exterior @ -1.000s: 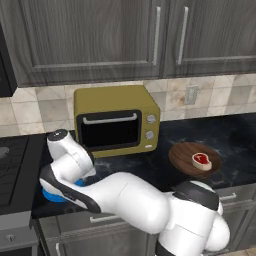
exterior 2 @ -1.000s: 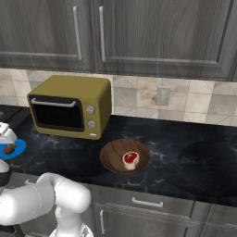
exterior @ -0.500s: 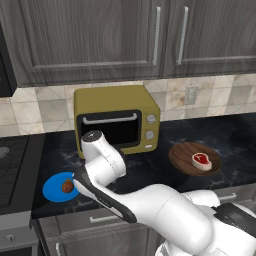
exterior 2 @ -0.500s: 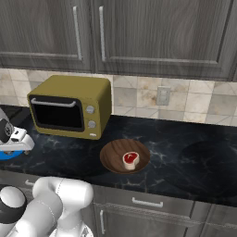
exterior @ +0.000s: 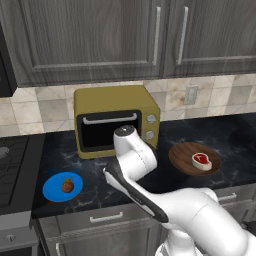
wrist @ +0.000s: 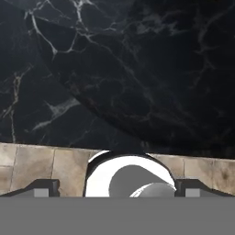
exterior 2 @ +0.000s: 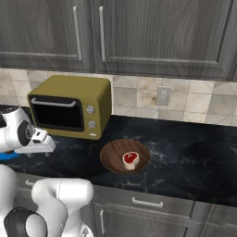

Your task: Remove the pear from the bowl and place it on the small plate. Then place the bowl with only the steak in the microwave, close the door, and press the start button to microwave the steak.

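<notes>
The brown-orange pear (exterior: 67,186) rests on the small blue plate (exterior: 54,192) at the counter's left front, free of the gripper. Far to the right, the dark wooden bowl (exterior: 182,154) holds the red steak (exterior: 201,160); the bowl (exterior 2: 111,157) and steak (exterior 2: 130,159) lie before the yellow oven's right side. My gripper (exterior 2: 40,148) hovers over the counter between plate and bowl, pointing down. Its fingertips (wrist: 43,187) stand far apart in the hand view: my gripper (wrist: 117,187) is open and holds nothing. A black sliver of the microwave (exterior: 5,65) shows at the upper left; its door is out of view.
A mustard-yellow countertop oven (exterior: 117,120) stands against the tiled wall behind my arm. A stove (exterior: 10,160) borders the counter at the left. Dark wall cabinets (exterior: 125,35) hang overhead. Black marble counter (wrist: 137,69) lies under the hand.
My arm has swung right, away from the blue plate toward the counter's middle. The pear stays on the plate, uncovered. Bowl and steak have not moved.
</notes>
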### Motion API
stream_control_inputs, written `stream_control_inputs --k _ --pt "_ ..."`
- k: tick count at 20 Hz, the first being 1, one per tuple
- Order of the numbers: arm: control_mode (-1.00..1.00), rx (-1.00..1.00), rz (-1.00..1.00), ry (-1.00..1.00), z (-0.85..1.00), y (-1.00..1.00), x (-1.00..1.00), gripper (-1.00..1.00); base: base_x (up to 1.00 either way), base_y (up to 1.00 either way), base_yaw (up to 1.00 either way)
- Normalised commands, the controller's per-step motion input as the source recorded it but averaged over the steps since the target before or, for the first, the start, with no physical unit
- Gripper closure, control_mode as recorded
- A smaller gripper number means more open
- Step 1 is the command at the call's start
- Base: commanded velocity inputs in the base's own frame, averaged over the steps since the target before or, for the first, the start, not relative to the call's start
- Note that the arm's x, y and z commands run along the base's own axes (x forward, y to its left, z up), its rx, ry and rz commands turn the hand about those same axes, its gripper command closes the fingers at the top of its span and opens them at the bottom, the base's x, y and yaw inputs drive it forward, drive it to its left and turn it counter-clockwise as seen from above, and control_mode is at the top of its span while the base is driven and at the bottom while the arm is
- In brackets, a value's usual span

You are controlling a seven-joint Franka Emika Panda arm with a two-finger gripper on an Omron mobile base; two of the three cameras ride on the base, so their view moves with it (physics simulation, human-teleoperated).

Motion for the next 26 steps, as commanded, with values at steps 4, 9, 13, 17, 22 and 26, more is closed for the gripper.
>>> stream_control_inputs --k 4,9,13,17,22,26 --pt "-1.0 -0.05 -0.12 0.12 0.0 -0.75 0.0 -1.0 0.0 0.0 0.0" --pt "-1.0 0.0 -0.08 0.12 0.0 -0.79 0.0 -1.0 0.0 0.0 0.0" --pt "-1.0 0.0 -0.06 0.1 0.0 -0.74 0.0 -1.0 0.0 0.0 0.0" --pt "-1.0 0.0 -0.05 0.07 0.0 -0.7 0.0 -1.0 0.0 0.0 0.0" --pt "-1.0 -0.02 -0.05 0.08 0.0 -0.51 0.0 -1.0 0.0 0.0 0.0" --pt "-1.0 -0.08 -0.07 0.16 0.03 -0.2 0.03 -1.0 0.0 0.0 0.0"
